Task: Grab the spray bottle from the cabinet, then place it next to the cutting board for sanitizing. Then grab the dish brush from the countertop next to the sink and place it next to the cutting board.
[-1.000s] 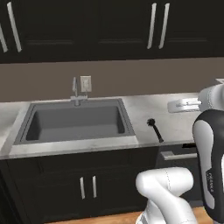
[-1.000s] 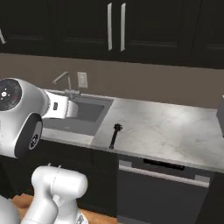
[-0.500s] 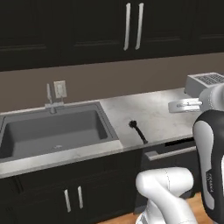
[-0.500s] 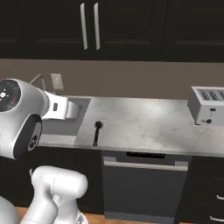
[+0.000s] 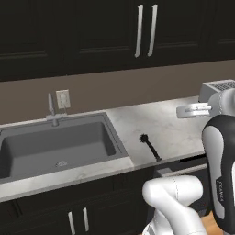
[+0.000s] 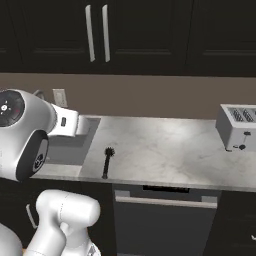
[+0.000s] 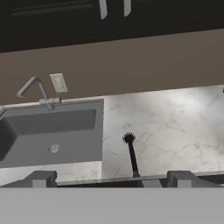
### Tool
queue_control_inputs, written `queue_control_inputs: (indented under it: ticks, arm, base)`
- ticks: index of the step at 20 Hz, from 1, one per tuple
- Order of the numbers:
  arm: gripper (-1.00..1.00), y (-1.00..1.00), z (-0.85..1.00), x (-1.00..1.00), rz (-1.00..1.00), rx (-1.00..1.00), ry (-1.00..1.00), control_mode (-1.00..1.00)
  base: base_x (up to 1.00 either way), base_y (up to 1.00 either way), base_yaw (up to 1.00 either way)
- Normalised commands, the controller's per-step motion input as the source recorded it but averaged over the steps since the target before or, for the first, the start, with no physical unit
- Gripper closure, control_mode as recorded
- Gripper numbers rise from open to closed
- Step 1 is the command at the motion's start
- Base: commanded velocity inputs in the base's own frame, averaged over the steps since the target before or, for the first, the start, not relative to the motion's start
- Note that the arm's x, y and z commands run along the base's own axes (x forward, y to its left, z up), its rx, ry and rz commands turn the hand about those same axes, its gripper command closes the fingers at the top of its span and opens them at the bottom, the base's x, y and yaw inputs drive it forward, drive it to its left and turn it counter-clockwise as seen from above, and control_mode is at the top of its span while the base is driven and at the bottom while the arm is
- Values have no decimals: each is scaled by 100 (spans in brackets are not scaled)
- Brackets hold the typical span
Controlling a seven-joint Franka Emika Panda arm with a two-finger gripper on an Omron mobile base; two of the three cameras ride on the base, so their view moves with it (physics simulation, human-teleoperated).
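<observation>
Sideways drift of the whole scene marks the change: against the earlier pictures the sink has slid toward the left of both base views and a toaster (image 6: 238, 127) has come into sight at the right, so the base has driven rightward along the counter while the things themselves stayed put. From the gripper (image 7: 111, 178) outward: its two dark finger tips stand spread as wide as they go, with nothing between them and nothing touching them, held in the air short of the front edge of the countertop (image 7: 175, 127). Directly ahead of the gap between the tips lies the dish brush (image 7: 131, 155), flat on the marble, its thin black handle pointing back toward the hand and its round bristled head at the far end, so its long axis runs almost straight away from the gripper, front to back across the counter. The brush rests just beside the right rim of the sink (image 7: 48, 131), clear of the basin, with open marble to its other side. No cutting board or spray bottle can be made out here, so how the first half of the task stands cannot be told. My reading is that the brush pickup is in hand: the hand is already lined up and would need to come forward and down over the handle, jaws set across it rather than along it.
</observation>
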Motion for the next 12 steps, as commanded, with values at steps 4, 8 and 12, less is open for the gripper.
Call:
queue_control_inputs:
  ticks: [4, 8, 12]
  arm:
    - [-100, 0, 0, 0, 0, 0, 0, 100]
    - [-100, 0, 0, 0, 0, 0, 0, 100]
    - [-100, 0, 0, 0, 0, 0, 0, 100]
  base:
    - [1, -21, 0]
    - [0, -13, 0]
    - [0, -11, 0]
